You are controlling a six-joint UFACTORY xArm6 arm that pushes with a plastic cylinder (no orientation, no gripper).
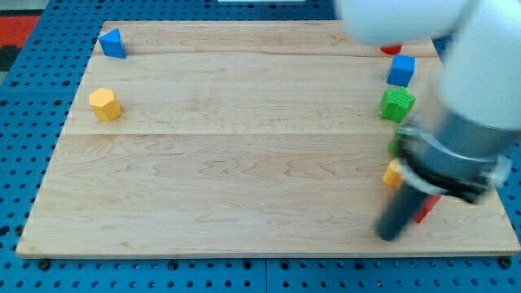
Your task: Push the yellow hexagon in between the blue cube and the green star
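Fingers are none on this arm; it ends in a dark rod, so nothing stands apart, together or clamped. Blurred as it is, my tip (391, 236) sits near the view's bottom right of the wooden board (244, 179), touching no block that I can make out.

From the view's left: a blue triangular block (112, 43) lies near the top left corner, and the yellow hexagon (105, 104) lies just below it at the left edge, well apart from my tip. Across the board on the right, the blue cube (400, 71) stands near the top, with the green star (397, 104) just beneath it, close together. A sliver of a red block (391, 49) shows above the cube. Lower, half hidden by the arm, are a green piece (394, 145), an orange-yellow block (393, 174) and a red block (426, 207) just beside my rod; their shapes cannot be told
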